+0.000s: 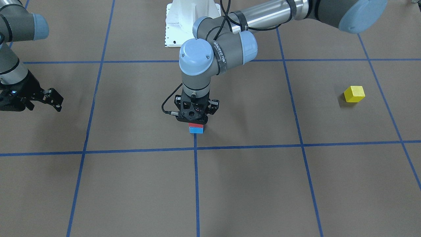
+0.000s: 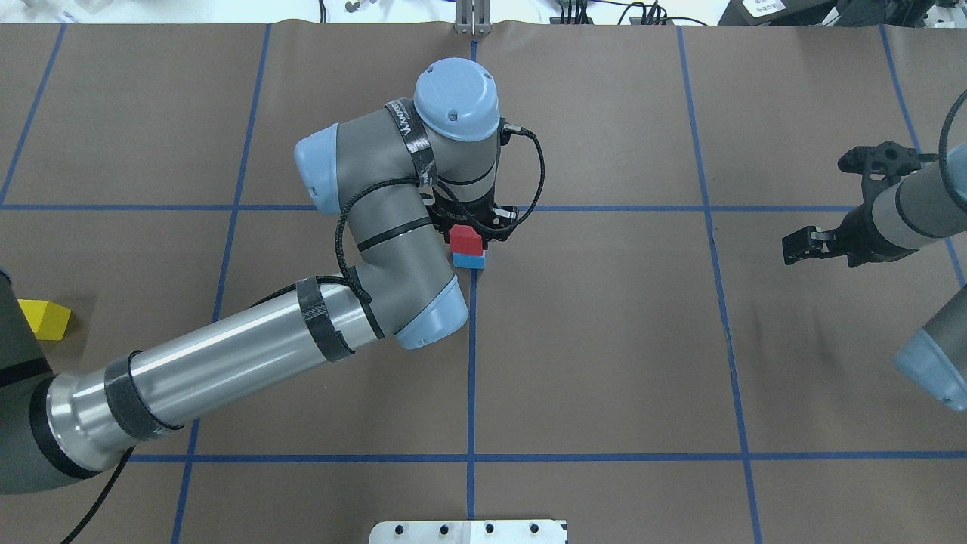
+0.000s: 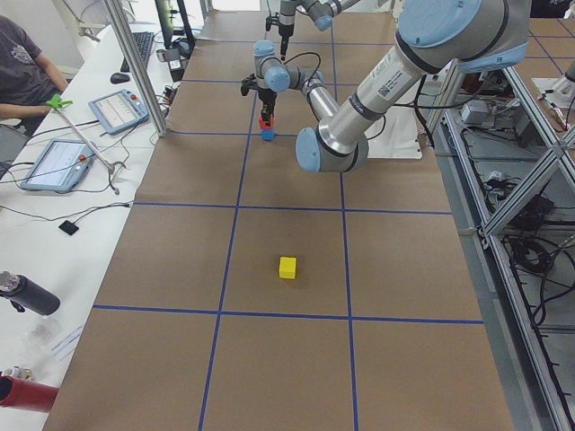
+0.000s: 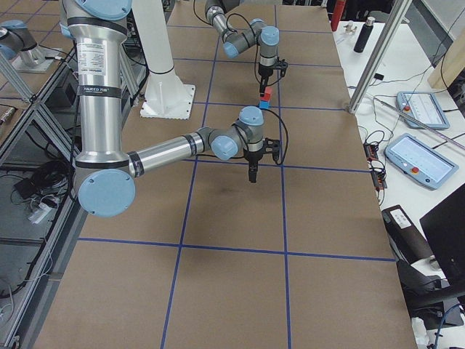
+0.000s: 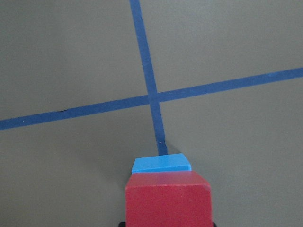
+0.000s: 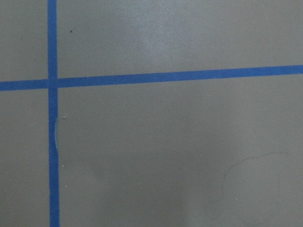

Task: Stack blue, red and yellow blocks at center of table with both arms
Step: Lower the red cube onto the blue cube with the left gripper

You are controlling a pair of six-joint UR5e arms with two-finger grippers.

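Pinching the red block [image 2: 466, 240] between the fingers of the left gripper [image 1: 195, 120], pointing straight down near the middle of the table [image 1: 263, 191], and resting it on top of the blue block [image 2: 468, 261], itself lying on a blue tape line [image 1: 196, 184] just beside a crossing of two lines. Hovering above the brown surface [image 2: 820, 204] on the robot's right side with the right gripper, spreading its two fingers wide apart and gripping nothing. Lying alone far out on the robot's left side, well apart from the two stacked cubes and from both grippers: the yellow block [image 1: 354, 94].
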